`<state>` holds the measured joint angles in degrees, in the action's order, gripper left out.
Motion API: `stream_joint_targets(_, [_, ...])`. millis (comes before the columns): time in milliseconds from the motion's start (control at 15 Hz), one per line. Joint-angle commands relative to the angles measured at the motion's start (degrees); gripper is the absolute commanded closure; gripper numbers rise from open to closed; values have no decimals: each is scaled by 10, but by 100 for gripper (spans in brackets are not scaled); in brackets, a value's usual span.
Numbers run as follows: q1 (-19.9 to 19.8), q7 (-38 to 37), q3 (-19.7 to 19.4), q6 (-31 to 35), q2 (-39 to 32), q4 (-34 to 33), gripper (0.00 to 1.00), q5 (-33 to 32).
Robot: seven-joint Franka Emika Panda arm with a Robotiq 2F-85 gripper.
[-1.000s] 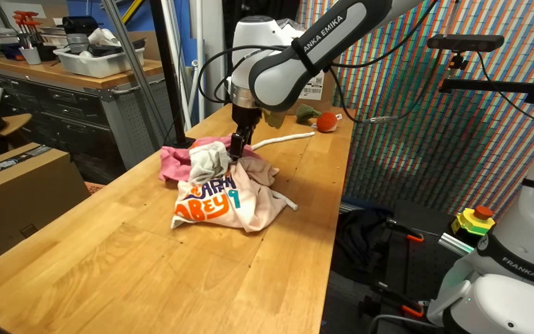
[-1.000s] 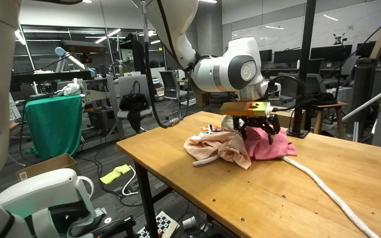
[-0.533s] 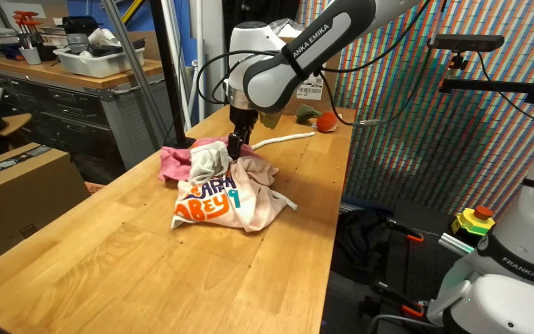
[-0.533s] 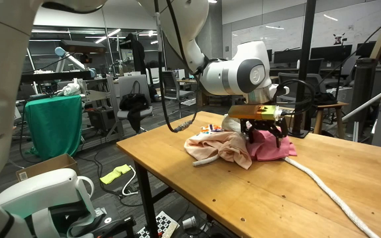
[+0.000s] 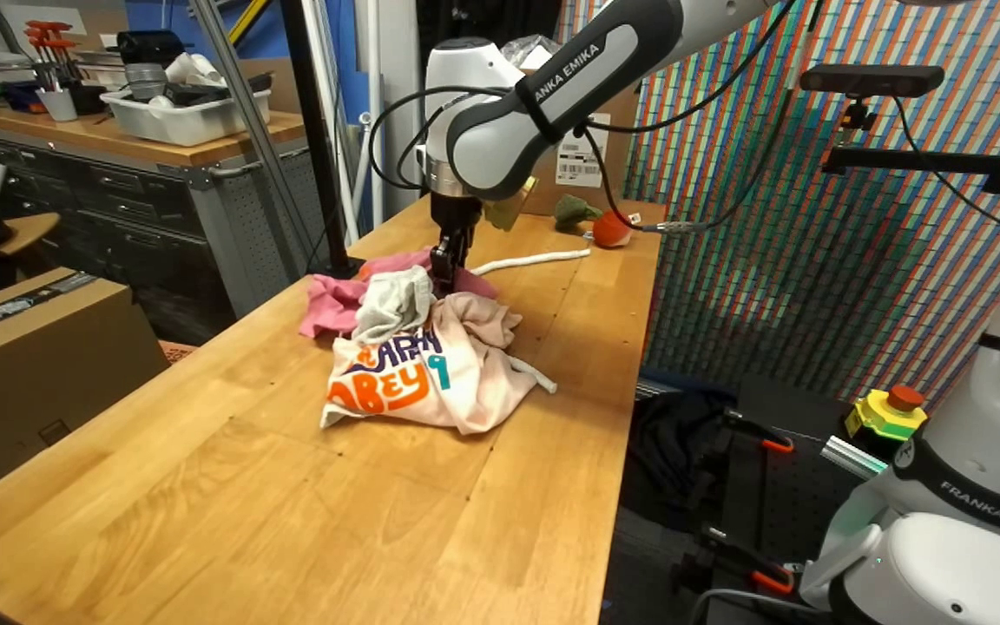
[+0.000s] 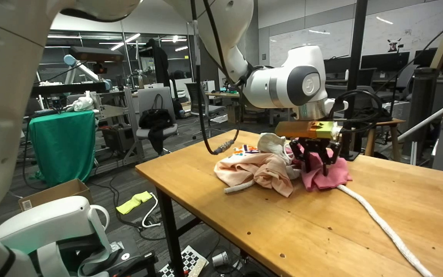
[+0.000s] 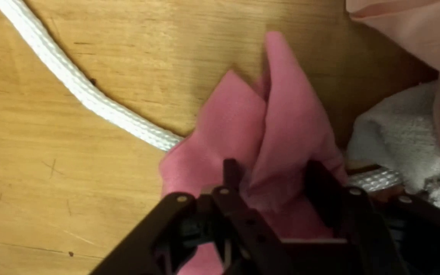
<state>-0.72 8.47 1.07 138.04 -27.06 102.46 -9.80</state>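
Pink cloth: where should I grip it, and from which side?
Probably best: pinch the pink cloth by its middle fold, from above, closing across it. In the wrist view the cloth lies crumpled, and that fold runs between the fingers of the hand.

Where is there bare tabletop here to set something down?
Roomiest: the table on the lettered side of the peach cloth, between both long edges. Another patch lies between the peach cloth, the long white rope and a table edge. Crowded: around the pincer, where the pink cloth, peach cloth and greyish-white cloth bunch up.
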Motion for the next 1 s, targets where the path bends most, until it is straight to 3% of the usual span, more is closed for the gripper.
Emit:
stream_joint_targets(0, [-7,19,-1,-24,-13,-34,82,13])
stream_joint_targets(133, [-6,11,-6,-17,-5,-30,92,5])
stream_joint_targets(333, [-3,-8,-21,12,18,-14,97,-10])
stream_joint_targets(400, [-2,-17,-27,30,32,-2,93,-14])
stream_joint_targets(933, [13,-140,-88,179,124,55,93,-59])
